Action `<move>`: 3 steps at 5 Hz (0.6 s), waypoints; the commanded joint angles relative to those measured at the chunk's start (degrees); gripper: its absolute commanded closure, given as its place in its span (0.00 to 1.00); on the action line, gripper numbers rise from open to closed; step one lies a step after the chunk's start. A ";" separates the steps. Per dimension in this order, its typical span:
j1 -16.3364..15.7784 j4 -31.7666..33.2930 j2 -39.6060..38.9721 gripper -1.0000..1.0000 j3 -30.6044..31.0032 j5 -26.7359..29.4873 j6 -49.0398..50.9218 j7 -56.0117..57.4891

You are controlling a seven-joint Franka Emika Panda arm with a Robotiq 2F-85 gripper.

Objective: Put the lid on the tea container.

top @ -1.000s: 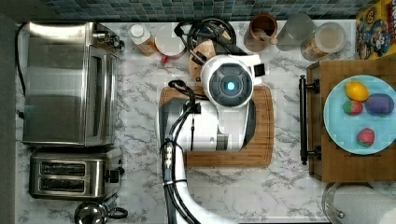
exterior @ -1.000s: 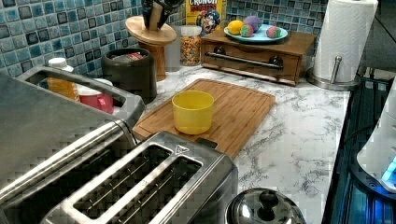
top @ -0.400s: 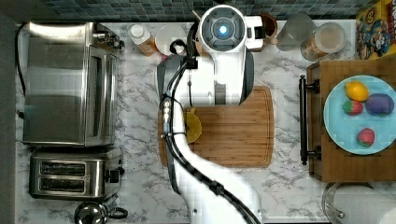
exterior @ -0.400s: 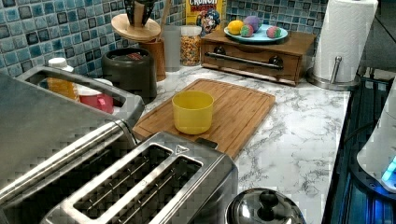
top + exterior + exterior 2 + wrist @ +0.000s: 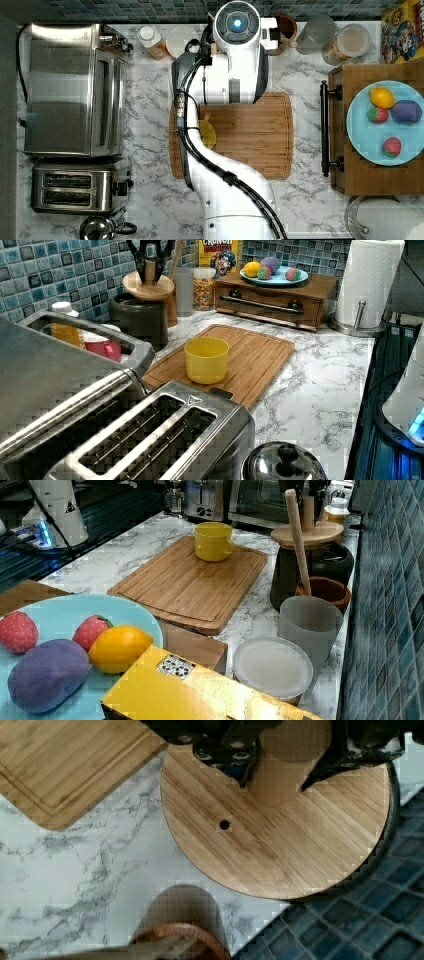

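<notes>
Gripping the knob of the round wooden lid (image 5: pixel 280 830), the gripper (image 5: pixel 150 262) has its black fingers (image 5: pixel 230 750) pinched against the knob's two sides, which keeps the disc level and hanging flat beneath the tool. That knob is the only raised part, so it is the natural place to take hold.

Directly under the gripper sits the tea container (image 5: pixel 139 320), a dark round tin on the marble counter (image 5: pixel 320 385) at the tiled wall. In the left view the lid appears to hover just above the rim, a little off to one side; in the wrist view a dark arc of rim peeks out past one edge of the wood, so I judge the two are nearly lined up but not yet seated. Whether they touch I cannot tell.

Close beside the gripper, toward the wall, stands a brown jar with a wooden stick (image 5: pixel 298 535) rising out of it, near enough to matter on the way down. Farther out from the tool, a yellow mug (image 5: pixel 206 360) rests on the bamboo cutting board (image 5: pixel 260 357), well clear of the work.
</notes>
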State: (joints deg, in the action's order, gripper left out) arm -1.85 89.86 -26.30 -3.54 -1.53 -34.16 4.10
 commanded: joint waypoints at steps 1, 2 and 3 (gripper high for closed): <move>0.81 -11.38 3.54 1.00 4.60 4.69 -5.07 5.32; 1.10 -10.70 3.24 1.00 4.82 3.68 -6.65 4.57; 0.75 -12.04 1.64 1.00 4.23 1.00 -5.41 2.90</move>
State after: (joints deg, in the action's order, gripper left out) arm -0.74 89.19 -27.21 0.75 0.02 -36.62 5.68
